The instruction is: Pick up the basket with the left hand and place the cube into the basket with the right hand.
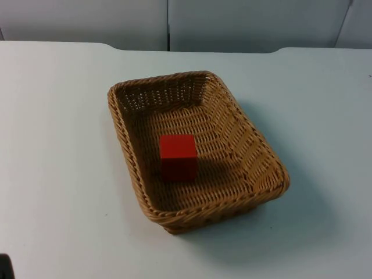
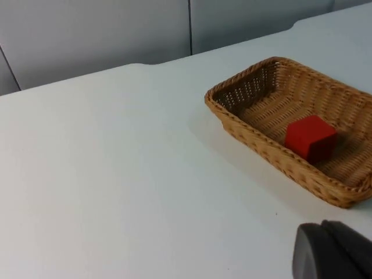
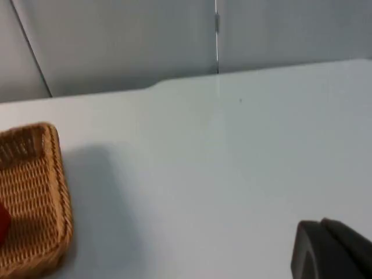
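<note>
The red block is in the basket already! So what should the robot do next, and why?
Probably nothing more than keep both arms back and stop. The red cube already sits inside the basket, which rests on the white table. The left gripper's fingertip and the right gripper's fingertip are both away from it, holding nothing.
</note>
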Controlling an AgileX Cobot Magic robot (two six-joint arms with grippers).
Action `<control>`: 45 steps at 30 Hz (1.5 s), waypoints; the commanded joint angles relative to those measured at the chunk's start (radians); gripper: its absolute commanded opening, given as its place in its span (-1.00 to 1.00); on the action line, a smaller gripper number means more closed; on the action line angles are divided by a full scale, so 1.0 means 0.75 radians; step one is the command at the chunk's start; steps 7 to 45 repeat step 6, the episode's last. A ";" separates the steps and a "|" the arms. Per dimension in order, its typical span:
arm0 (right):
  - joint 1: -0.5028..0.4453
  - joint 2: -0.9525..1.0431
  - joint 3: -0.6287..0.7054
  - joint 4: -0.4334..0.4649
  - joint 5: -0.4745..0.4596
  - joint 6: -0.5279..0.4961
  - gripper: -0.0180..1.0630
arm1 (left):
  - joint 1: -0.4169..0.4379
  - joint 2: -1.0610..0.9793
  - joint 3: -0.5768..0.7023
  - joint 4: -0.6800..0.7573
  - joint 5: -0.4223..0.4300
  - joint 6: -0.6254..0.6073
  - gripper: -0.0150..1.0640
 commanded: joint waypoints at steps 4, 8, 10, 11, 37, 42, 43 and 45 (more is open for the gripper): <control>0.004 -0.004 0.090 0.016 0.015 -0.009 -0.97 | -0.010 -0.007 0.072 -0.004 0.025 -0.017 -0.97; 0.004 -0.004 0.115 0.029 0.019 -0.009 -0.97 | -0.010 -0.007 0.069 -0.001 0.025 -0.020 -0.97; 0.004 -0.004 0.115 0.029 0.019 -0.009 -0.97 | -0.010 -0.007 0.069 -0.001 0.025 -0.020 -0.97; 0.004 -0.004 0.115 0.029 0.019 -0.009 -0.97 | -0.010 -0.007 0.069 -0.001 0.025 -0.020 -0.97; 0.004 -0.004 0.115 0.029 0.019 -0.009 -0.97 | -0.010 -0.007 0.069 -0.001 0.025 -0.020 -0.97; 0.004 -0.004 0.115 0.029 0.019 -0.009 -0.97 | -0.010 -0.007 0.069 -0.001 0.025 -0.020 -0.97; 0.004 -0.004 0.115 0.029 0.019 -0.009 -0.97 | -0.010 -0.007 0.069 -0.001 0.025 -0.020 -0.97; 0.004 -0.004 0.115 0.029 0.019 -0.009 -0.97 | -0.010 -0.007 0.069 -0.001 0.025 -0.020 -0.97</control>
